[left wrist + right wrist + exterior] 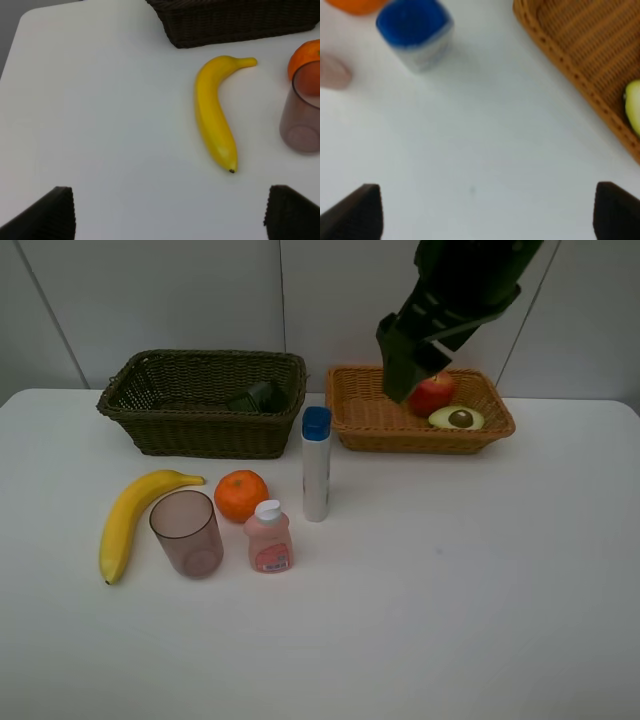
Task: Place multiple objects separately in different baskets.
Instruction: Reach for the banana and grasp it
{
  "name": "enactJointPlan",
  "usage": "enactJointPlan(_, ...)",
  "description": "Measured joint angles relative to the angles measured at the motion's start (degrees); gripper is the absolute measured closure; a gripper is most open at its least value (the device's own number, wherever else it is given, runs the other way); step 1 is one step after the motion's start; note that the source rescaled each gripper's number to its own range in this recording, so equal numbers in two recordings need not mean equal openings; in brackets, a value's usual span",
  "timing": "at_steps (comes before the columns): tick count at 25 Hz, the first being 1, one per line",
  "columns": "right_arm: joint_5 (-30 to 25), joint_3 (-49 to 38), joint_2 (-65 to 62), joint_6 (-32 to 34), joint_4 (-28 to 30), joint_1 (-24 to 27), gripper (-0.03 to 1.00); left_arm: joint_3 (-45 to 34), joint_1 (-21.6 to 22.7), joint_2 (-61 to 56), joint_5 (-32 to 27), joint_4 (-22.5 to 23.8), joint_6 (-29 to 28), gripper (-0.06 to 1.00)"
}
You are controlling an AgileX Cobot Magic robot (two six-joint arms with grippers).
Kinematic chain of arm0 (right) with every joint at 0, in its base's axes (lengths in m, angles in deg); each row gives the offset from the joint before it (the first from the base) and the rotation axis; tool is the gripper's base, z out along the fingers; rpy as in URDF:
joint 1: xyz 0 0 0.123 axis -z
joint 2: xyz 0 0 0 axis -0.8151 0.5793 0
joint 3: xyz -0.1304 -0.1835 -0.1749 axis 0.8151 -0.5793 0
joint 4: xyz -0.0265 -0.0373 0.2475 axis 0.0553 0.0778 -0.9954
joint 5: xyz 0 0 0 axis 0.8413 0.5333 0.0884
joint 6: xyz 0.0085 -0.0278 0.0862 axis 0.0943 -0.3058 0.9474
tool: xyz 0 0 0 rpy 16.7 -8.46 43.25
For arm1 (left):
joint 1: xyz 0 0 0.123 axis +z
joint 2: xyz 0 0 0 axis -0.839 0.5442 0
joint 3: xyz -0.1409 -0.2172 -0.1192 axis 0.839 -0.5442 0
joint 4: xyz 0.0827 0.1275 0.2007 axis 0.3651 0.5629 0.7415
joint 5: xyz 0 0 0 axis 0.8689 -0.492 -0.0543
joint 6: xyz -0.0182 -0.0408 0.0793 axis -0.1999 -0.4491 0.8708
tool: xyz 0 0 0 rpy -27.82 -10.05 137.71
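Table [480, 590]: white, everything sits on it.
Right arm [455, 290]: comes in from 1 o'clock and hangs over the orange-tan basket, covering part of its back rim.
Right gripper [489, 210]: jaws wide apart, nothing between them, only bare table below.
Left gripper [170, 210]: jaws spread fully, empty, over open table near the banana's tip end. It is not visible in the high view.
Dark basket [150, 410]: at 11 o'clock on the table, the deeper one.
Orange-tan basket [370, 420]: at 1 o'clock, shallow, just beside the dark one.
Banana [130, 520]: at 9 o'clock, lying flat, stem toward the dark basket.
White blue-capped tube [316, 475]: upright at 12 o'clock from table centre, in front of the gap between the baskets.
Pinkish cup [186, 532]: upright, at 3 o'clock of the banana, just beside it.
Orange [241, 495]: at 1 o'clock of the cup.
Red apple [432, 396]: inside the orange-tan basket.
Avocado half [456, 418]: same basket, at 4 o'clock of the apple, cut face up.
Pink bottle [269, 538]: upright, at 3 o'clock of the cup.
Dark green bottle [255, 397]: lying in the dark basket, toward its 3 o'clock end.
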Motion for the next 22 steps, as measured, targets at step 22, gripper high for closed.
enactJointPlan(22,-0.4,-42.3,-61.2,7.1,-4.1,32.3,0.15,0.0,0.0,0.0,0.0,0.0,0.0,-0.06)
